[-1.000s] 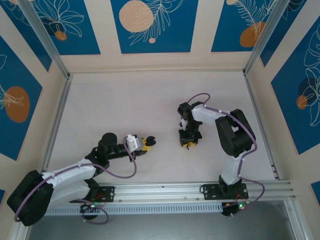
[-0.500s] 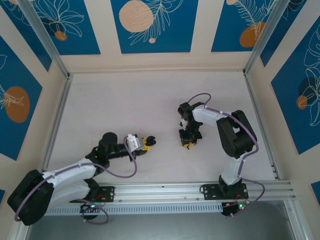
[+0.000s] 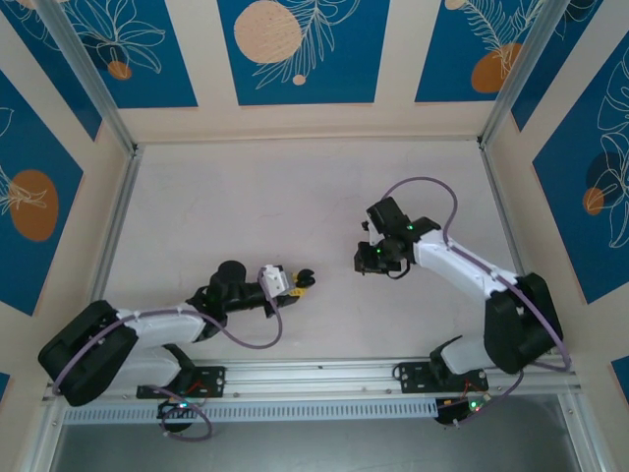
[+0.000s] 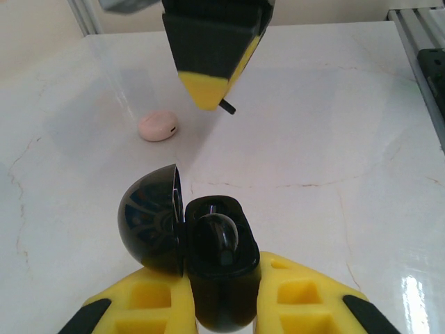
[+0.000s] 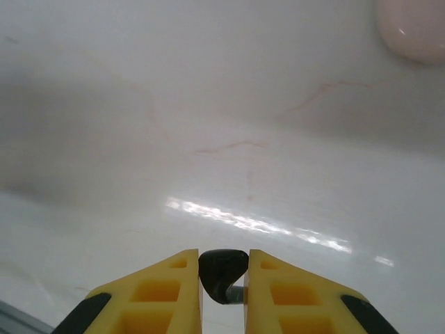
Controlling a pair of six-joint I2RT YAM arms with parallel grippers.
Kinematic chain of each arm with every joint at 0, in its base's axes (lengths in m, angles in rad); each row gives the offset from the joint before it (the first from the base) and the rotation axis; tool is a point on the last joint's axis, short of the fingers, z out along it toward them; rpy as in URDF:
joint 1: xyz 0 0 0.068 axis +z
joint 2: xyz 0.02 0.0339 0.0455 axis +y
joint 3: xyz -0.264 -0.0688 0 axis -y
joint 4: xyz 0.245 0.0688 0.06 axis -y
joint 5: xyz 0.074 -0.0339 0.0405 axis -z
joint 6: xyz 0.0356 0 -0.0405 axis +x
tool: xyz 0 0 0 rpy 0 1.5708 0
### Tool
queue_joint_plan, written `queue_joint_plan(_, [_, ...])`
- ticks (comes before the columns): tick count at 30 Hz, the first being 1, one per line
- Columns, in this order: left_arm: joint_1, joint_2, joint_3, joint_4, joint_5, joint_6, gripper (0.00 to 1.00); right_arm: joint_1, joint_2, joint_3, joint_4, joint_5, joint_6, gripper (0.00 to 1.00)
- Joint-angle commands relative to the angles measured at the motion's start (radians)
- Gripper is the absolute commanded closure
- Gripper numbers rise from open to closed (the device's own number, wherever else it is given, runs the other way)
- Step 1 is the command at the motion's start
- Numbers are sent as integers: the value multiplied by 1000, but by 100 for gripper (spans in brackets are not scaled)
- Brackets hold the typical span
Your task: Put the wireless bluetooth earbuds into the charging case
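Observation:
My left gripper (image 4: 222,275) is shut on a black charging case (image 4: 221,268), held upright with its round lid (image 4: 149,226) hinged open to the left. One black earbud (image 4: 215,240) sits in the case's well. My right gripper (image 5: 222,278) is shut on the other black earbud (image 5: 222,271), gripping its bud head, with the stem sticking out sideways. In the left wrist view the right gripper's yellow fingertips (image 4: 205,90) hang above and beyond the case, the earbud's stem (image 4: 227,106) poking out below them. From above, the left gripper (image 3: 301,282) and right gripper (image 3: 363,261) face each other mid-table.
A small pale pink puck (image 4: 158,126) lies closed on the white table (image 3: 246,206), beyond the black case and left of the right gripper; it also sits at the upper right, pink puck (image 5: 414,28). Aluminium rails and patterned walls bound the table.
The right gripper has shut on an earbud and lifted it off the table, its arm swinging outward. The left gripper with the open case has shifted right, toward the right gripper.

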Motion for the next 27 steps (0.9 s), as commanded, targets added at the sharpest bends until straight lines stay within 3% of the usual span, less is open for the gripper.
queue_joint_plan(1, [-24, 53, 29, 146, -44, -1, 95, 13, -91, -68, 165, -73, 98, 82])
queue_joint_plan(12, [-51, 198, 53, 331, -100, -19, 95, 76, -282, -208, 412, -86, 254, 81])
queue_joint_plan(27, [-69, 255, 61, 441, -148, -52, 95, 207, -274, -238, 585, -8, 334, 81])
